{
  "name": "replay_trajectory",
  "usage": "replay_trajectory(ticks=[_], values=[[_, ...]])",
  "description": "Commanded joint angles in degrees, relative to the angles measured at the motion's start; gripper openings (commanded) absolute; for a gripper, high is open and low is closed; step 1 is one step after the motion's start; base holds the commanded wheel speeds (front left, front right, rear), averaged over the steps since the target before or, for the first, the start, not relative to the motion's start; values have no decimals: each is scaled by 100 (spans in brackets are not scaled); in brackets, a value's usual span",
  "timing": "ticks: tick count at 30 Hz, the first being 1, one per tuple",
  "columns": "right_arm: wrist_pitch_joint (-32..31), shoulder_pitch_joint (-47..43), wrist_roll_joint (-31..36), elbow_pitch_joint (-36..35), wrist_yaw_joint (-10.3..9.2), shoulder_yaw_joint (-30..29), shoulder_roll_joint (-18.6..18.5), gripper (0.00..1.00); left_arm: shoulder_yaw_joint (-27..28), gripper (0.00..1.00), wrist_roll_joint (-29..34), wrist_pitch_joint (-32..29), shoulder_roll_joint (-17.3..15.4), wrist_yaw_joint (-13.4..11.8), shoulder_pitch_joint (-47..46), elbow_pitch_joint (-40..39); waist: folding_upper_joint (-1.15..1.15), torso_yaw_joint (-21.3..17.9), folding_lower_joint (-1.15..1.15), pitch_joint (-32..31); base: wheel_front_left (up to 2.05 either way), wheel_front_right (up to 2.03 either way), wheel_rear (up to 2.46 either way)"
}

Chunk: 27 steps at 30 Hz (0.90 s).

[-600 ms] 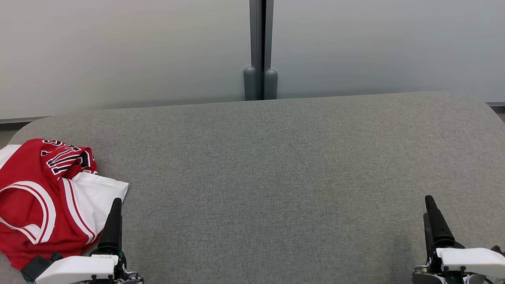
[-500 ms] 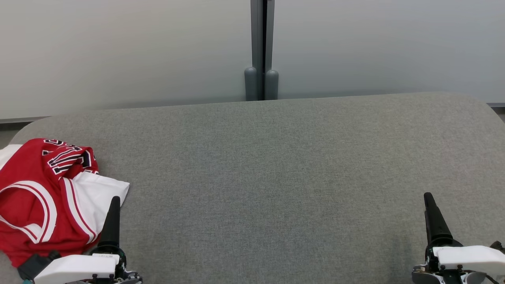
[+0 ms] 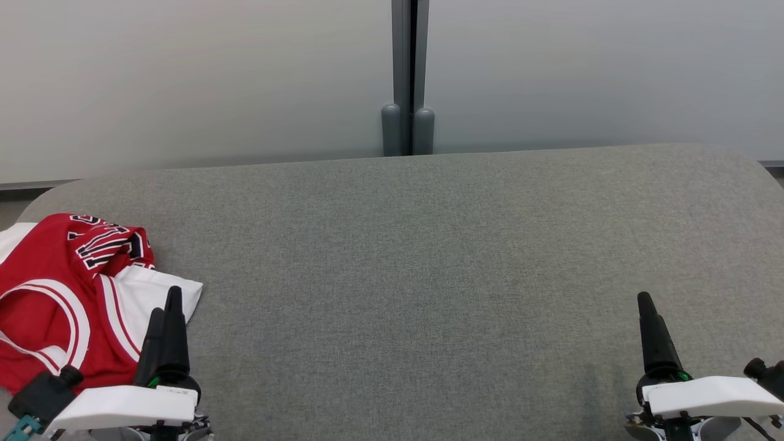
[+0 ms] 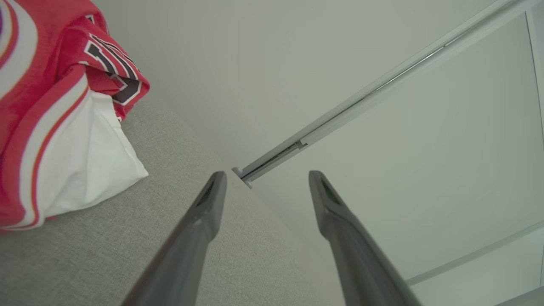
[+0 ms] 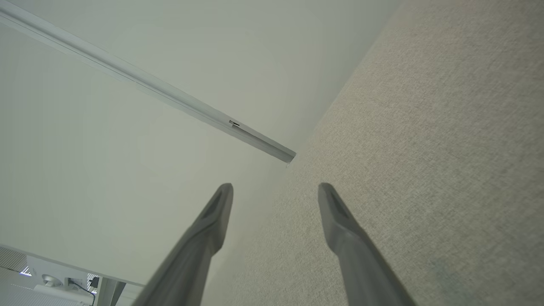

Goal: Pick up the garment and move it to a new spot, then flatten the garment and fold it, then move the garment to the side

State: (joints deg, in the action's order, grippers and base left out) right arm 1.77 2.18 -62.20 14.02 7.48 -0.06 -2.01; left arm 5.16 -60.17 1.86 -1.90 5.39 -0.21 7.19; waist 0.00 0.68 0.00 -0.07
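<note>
The garment (image 3: 67, 300), a red jersey with white trim and black lettering, lies crumpled at the left end of the grey fabric surface (image 3: 429, 257). In the left wrist view the garment (image 4: 55, 127) is at the upper left. My left gripper (image 3: 166, 303) hovers at the garment's right edge, open, nothing between its fingers (image 4: 208, 208). Far to the right, my right gripper (image 3: 644, 301) stands open over bare fabric, its fingers (image 5: 335, 212) apart and empty.
A pale wall (image 3: 184, 79) with a grey vertical post (image 3: 407, 79) runs behind the surface's far edge. The surface's corners are rounded, and wide bare fabric lies between the two grippers.
Both grippers have edged forward a little. The left gripper has turned, so both its fingers now show. The garment has not moved.
</note>
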Motion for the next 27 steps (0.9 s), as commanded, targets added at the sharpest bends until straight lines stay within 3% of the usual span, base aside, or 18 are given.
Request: replay_trajectory(ticks=[1, 14, 27], values=[[68, 70, 193, -94, 1, 46, -52, 100, -48, 100, 255, 57, -50, -26, -9, -124, 0, 0, 0, 2, 0, 0, 0], [324, 51, 1786, -236, 1, 535, -62, 100, -473, 100, 1740, 309, -61, -300, 91, -316, 0, 32, 0, -5, 0, 0, 0], [553, -3, 2913, -433, 1, 673, -68, 100, -650, 100, 2574, 538, -73, -498, 181, -464, 0, 56, 0, -35, 0, 0, 0]])
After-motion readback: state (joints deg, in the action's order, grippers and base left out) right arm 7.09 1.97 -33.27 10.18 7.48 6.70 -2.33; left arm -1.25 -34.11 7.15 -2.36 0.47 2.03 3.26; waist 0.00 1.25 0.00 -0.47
